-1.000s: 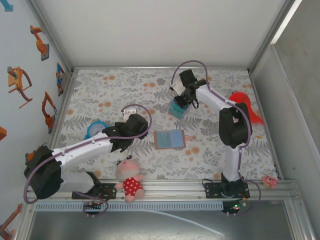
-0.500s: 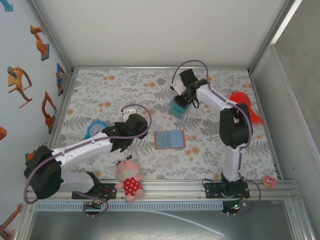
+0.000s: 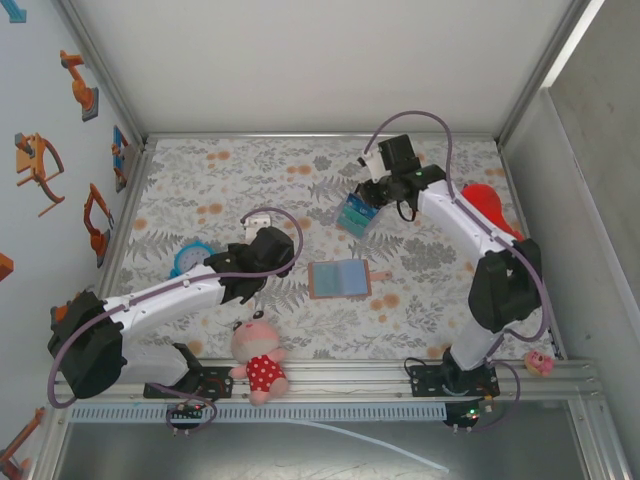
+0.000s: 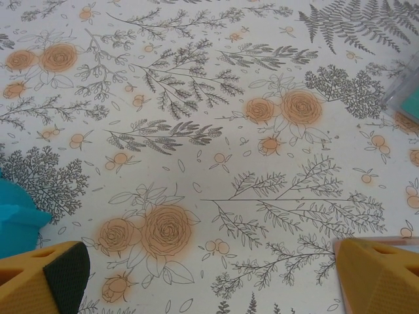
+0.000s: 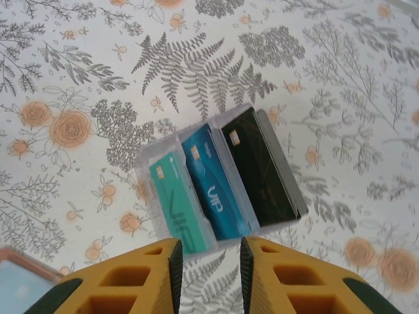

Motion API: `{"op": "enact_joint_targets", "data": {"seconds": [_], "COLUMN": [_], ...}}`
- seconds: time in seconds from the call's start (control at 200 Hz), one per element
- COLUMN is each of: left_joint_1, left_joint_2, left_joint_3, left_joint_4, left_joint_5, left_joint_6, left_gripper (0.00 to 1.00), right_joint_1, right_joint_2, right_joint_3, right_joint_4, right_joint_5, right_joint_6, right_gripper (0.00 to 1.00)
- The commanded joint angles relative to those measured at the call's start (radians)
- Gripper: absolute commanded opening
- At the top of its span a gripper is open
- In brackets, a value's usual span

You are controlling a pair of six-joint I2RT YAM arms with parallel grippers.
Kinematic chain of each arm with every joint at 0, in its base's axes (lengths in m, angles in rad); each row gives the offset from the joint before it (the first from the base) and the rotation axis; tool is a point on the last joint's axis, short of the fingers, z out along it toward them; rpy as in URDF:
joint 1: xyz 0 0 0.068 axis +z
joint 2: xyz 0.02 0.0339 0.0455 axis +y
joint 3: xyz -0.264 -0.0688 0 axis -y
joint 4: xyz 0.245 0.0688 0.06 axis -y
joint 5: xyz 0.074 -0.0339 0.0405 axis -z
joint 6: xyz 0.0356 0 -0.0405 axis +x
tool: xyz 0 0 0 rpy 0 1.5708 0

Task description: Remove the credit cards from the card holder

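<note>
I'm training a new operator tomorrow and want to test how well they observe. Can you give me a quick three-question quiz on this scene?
1. True or false: the card holder lies open.
2. In the clear tray, which card stands in the middle? A teal, B blue, C black.
3. What does the right gripper hold?

Key: 1 true. 2 B, the blue card. 3 Nothing; its jaws stand apart, empty.

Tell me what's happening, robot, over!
Left tool open, over bare cloth. Right tool slightly open, empty, above three cards in a clear rack. Card holder lies open, mid-table. Nothing in the way.
</note>
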Motion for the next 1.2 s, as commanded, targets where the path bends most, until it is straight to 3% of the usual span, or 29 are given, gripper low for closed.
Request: {"op": "enact_joint_targets", "data": {"seconds": [0.0,0.235,0.561,0.916,1.197], "left_joint_1": [0.009,0.026,0.09,0.15,0.166], "left_joint_2": [-0.009,-0.011,-0.039,-0.082,-0.1], "left_joint_3": [-0.002,-0.015,-0.059,-0.094,-0.113], "left_joint_4": [0.009,0.024,0.023,-0.023,-0.03], "left_joint_5": [-0.028,-0.057,-0.066,-0.065,-0.063], "left_joint_6": [-0.013,-0.052,-0.153,-0.196,-0.217], "left_gripper": [0.97,0.97,0.97,0.97,0.97], "right_joint_1": [-0.002,0.066,0.334,0.523,0.566], "right_joint_2": [-0.085,-0.241,-0.252,-0.007,0.112], "right_joint_3": [-0.088,-0.323,-0.464,-0.345,-0.259], "right_joint_4": [0.022,0.074,0.085,0.08,0.07], "right_joint_5": [0.008,0.004,0.177,0.193,0.195], "right_joint_6": [0.155,0.379,0.626,0.696,0.668], "right_gripper": [0.29,0.32,0.33,0.43,0.49]}}
